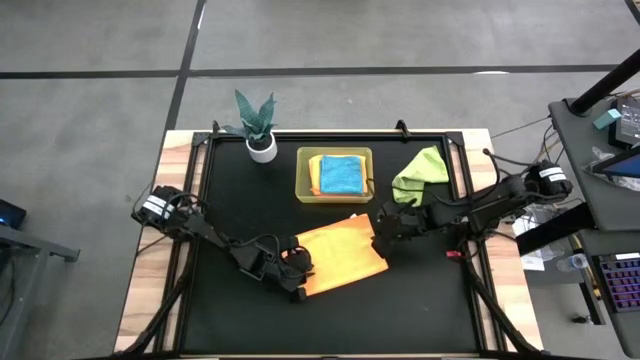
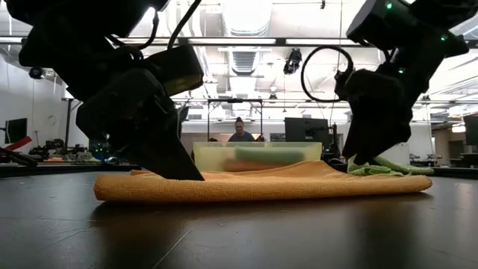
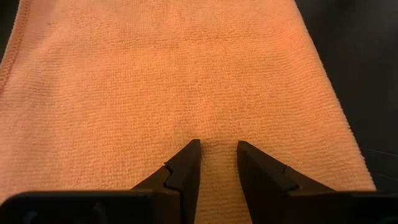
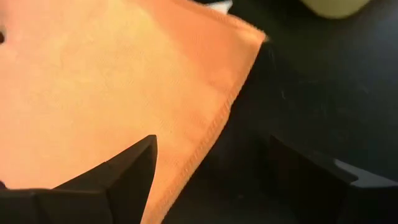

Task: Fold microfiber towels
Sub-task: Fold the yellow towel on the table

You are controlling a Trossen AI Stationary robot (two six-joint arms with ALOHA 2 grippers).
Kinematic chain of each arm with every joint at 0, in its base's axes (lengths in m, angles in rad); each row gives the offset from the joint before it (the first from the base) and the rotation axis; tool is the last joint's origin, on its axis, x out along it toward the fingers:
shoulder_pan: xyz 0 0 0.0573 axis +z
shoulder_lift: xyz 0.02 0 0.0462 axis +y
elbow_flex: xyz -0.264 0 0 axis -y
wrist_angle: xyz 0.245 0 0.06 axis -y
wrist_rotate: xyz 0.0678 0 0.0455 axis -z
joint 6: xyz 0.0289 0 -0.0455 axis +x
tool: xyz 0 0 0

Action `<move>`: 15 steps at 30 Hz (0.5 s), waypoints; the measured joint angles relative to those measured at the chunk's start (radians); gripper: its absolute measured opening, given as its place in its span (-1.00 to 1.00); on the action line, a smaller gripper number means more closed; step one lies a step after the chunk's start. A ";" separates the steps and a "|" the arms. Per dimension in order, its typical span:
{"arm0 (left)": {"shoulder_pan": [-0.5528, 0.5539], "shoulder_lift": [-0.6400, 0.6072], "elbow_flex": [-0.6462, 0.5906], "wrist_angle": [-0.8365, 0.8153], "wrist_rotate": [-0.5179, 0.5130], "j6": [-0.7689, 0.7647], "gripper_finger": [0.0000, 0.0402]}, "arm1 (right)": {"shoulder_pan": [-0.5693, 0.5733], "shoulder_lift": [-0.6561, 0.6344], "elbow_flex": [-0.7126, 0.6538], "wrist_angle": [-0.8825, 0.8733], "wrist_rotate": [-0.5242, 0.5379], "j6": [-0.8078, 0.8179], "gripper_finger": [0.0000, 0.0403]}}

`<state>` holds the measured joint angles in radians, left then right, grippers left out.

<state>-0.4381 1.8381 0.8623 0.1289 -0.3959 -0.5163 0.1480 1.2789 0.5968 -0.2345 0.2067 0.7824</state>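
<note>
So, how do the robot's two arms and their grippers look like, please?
Both arms are dark, nearly black, built of slim jointed links with black cables looping along them. The left gripper and the right gripper each end in two dark, wedge-shaped fingers tapering to a point. Small green lights glow on one arm in the low view.

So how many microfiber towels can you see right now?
4 clearly: a flat orange square cloth mid-table, a folded teal cloth on top of an orange one in the translucent yellow bin, a crumpled lime-green cloth beside it. More may lie underneath.

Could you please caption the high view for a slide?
Both grippers, left and right, work the orange towel; lime green towel waits.
</note>
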 joint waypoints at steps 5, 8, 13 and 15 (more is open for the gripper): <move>0.000 0.000 0.000 -0.001 -0.003 0.000 -0.54 | 0.000 0.000 -0.067 0.056 -0.005 0.063 0.48; 0.000 0.000 -0.001 -0.001 -0.004 0.000 -0.54 | 0.004 0.000 -0.116 0.161 -0.041 0.092 0.48; 0.000 0.000 -0.001 -0.001 -0.004 0.000 -0.54 | 0.007 0.000 -0.147 0.266 -0.076 0.105 0.48; 0.000 0.000 -0.001 -0.001 -0.005 0.000 -0.54 | 0.007 0.000 -0.148 0.277 -0.076 0.107 0.47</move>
<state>-0.4381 1.8381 0.8616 0.1280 -0.4010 -0.5163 0.1547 1.2789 0.4488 0.0421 0.1307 0.8894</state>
